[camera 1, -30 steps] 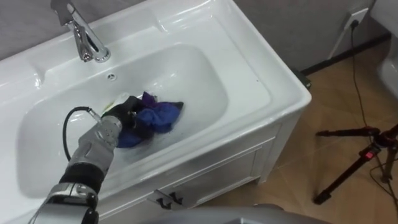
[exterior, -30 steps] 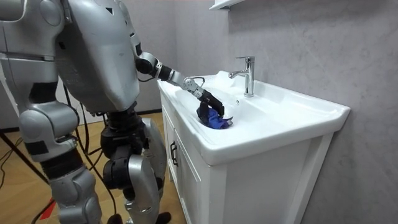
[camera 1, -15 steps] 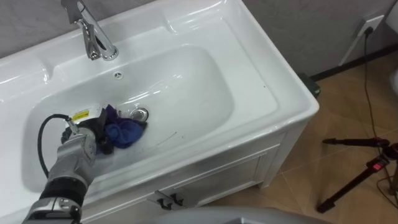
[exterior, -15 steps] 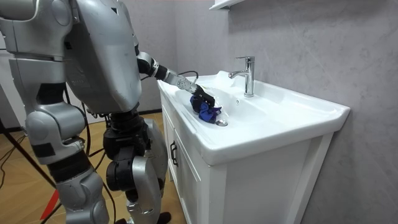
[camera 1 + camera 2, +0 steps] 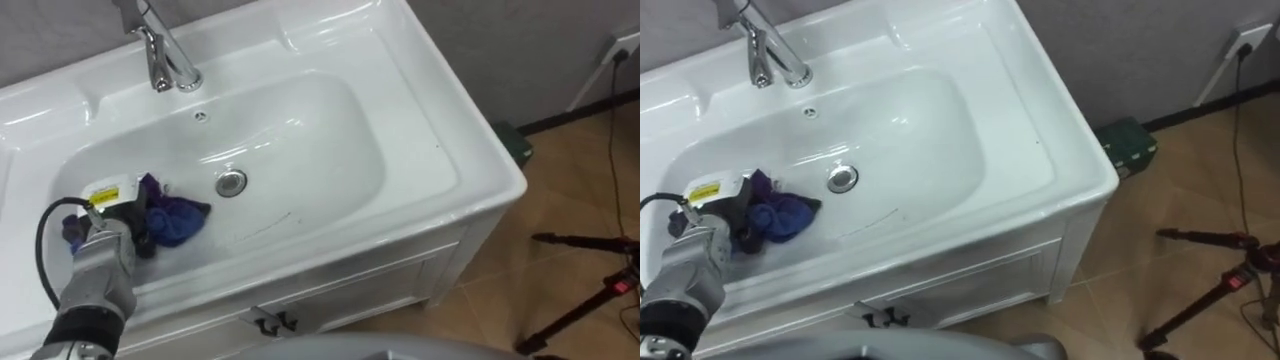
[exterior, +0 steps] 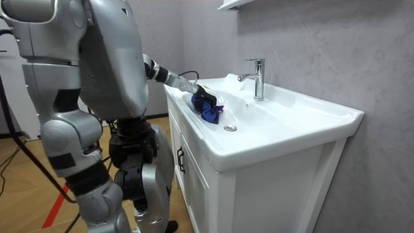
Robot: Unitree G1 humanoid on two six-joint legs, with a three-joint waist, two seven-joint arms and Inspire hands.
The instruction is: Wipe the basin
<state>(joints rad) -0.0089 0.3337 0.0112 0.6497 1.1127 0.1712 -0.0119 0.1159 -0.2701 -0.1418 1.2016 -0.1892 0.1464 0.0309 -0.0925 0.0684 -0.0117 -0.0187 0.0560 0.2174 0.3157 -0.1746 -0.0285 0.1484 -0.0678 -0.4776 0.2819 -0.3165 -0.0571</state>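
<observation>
Basin: cloth in left robot hand

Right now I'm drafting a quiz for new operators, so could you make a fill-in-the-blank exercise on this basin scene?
The left hand curls its fingers round a ____ cloth.
In the eye views the cloth lies to the ____ of the drain.
The faucet stands on the basin rim, ____ the drain.
Missing words: blue; left; behind.
</observation>
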